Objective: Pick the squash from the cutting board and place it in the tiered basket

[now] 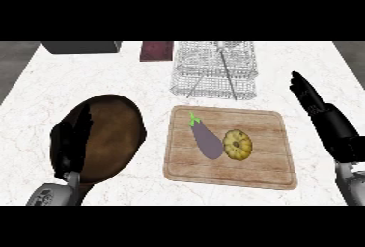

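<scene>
Left hand (71,140), at 8 o'clock: open, empty. Right hand (324,118), at 3 o'clock: open, empty. Squash (237,144): likely rigid, ribbed; grasp across its sides.

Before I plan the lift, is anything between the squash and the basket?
Nothing visible. The squash lies on the cutting board beside the eggplant; bare board and counter lead up to the wire basket.
</scene>
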### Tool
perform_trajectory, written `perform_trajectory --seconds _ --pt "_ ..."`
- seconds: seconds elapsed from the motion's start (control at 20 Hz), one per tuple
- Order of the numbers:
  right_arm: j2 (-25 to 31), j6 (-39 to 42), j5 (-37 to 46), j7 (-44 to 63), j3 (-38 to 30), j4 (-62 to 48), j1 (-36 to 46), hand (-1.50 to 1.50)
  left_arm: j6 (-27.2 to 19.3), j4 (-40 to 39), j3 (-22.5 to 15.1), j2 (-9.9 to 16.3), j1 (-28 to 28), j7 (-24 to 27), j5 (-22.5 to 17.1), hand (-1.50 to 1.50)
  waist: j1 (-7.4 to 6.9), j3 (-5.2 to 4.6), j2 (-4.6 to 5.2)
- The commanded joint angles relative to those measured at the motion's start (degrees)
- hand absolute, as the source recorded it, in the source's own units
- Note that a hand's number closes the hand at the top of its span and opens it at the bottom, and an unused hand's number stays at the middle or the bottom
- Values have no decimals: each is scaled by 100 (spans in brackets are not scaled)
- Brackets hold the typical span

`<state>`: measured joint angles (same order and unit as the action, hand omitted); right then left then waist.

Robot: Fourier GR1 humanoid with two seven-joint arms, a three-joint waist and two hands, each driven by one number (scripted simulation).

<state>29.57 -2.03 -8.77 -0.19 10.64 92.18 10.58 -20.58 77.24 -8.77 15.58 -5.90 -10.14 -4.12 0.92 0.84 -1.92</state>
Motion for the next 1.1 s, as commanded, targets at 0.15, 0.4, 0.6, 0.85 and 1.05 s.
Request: perform_trajectory --seconds 0.15,0.4,0.6,0.85,1.05 --pt "-1180 -1226 1833 417 1478 -372 528 -150 933 395 -313 -16 -325 745 -197 0 -302 -101 218" --pt "-2187 -2360 3123 1024 2108 -1364 885 -150 1759 312 -530 -159 -223 1310 -611 0 -315 -98 251" --pt "-2908 -2799 3646 346 2370 -2263 1507 -150 1994 379 -377 -37 -26 1428 -731 0 -246 -86 215" --pt "-2234 -1960 5045 2146 2802 -1212 1979 -150 1956 -112 -323 -104 -170 1596 -571 0 -34 -101 153" --pt "-1895 -721 6029 3537 3206 -1304 2542 -150 1849 -9 -300 -92 -97 1488 -573 0 51 -137 32"
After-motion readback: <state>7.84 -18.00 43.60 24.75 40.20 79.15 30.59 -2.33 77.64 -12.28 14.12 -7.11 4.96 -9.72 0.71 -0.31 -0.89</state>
